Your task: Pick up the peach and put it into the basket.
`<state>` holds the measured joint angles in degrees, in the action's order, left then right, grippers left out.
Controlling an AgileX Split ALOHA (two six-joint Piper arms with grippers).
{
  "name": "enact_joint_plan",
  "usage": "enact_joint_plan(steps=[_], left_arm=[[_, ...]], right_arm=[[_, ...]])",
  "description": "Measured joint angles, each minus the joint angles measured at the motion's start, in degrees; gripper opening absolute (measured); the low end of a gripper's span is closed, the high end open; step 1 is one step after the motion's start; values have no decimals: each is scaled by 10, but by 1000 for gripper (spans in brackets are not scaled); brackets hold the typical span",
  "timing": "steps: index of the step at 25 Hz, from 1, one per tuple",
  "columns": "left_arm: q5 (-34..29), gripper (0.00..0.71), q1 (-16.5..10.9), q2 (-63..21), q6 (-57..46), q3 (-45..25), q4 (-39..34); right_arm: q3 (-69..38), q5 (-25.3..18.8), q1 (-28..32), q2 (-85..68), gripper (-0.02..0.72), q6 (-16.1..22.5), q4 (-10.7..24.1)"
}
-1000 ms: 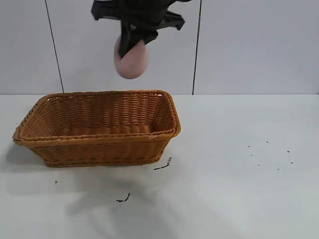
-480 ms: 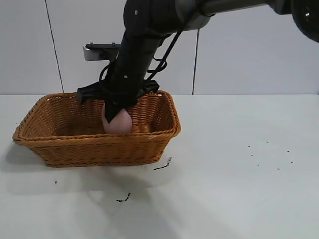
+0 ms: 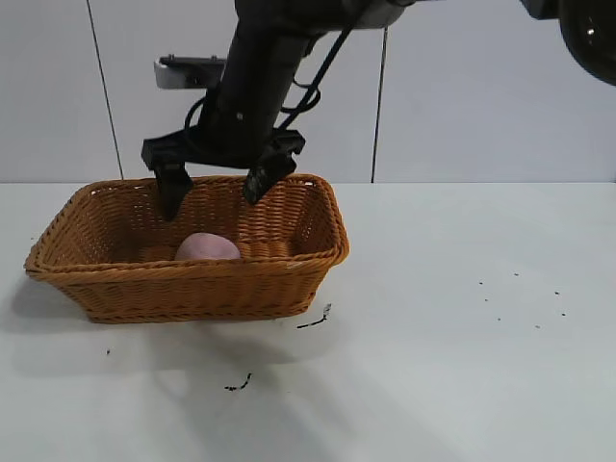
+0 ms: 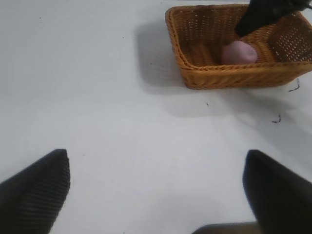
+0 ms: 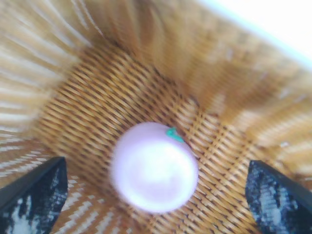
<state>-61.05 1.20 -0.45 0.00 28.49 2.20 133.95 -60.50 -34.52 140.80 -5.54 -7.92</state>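
Note:
The pale pink peach [image 3: 207,246] lies on the floor of the orange-brown wicker basket [image 3: 192,289], which stands at the table's left. In the right wrist view the peach [image 5: 154,167] rests free on the weave with a small green mark on top. My right gripper [image 3: 214,185] hangs open just above the basket, its fingers spread either side of the peach and apart from it. My left gripper [image 4: 156,190] is open and empty, high over bare table, far from the basket [image 4: 239,75]; the peach [image 4: 240,52] shows there too.
The white table [image 3: 462,337] carries a few small dark specks in front of the basket and at the right. A pale panelled wall stands behind. The right arm reaches in from the upper right, over the basket.
The right gripper came down with the peach into the basket, opened and let it go, then rose slightly. The peach now lies on the basket floor.

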Motion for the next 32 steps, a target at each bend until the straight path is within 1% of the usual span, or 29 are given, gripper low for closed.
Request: enact_joint_plan(steps=[2, 7, 10, 20, 24, 27, 32], left_arm=[[0, 693, 0, 0, 0, 0, 0], [0, 693, 0, 0, 0, 0, 0], [0, 693, 0, 0, 0, 0, 0], [0, 693, 0, 0, 0, 0, 0], [0, 693, 0, 0, 0, 0, 0], [0, 693, 0, 0, 0, 0, 0], [0, 693, 0, 0, 0, 0, 0]], right_arm=[[35, -28, 1, -4, 689, 4, 4], [58, -43, 28, -29, 695, 9, 29], [58, -55, 67, -32, 695, 9, 37], [58, -73, 277, -32, 695, 9, 46], [58, -75, 340, -39, 695, 9, 46], [58, -84, 361, -51, 695, 9, 35], [48, -89, 357, -84, 695, 9, 26]])
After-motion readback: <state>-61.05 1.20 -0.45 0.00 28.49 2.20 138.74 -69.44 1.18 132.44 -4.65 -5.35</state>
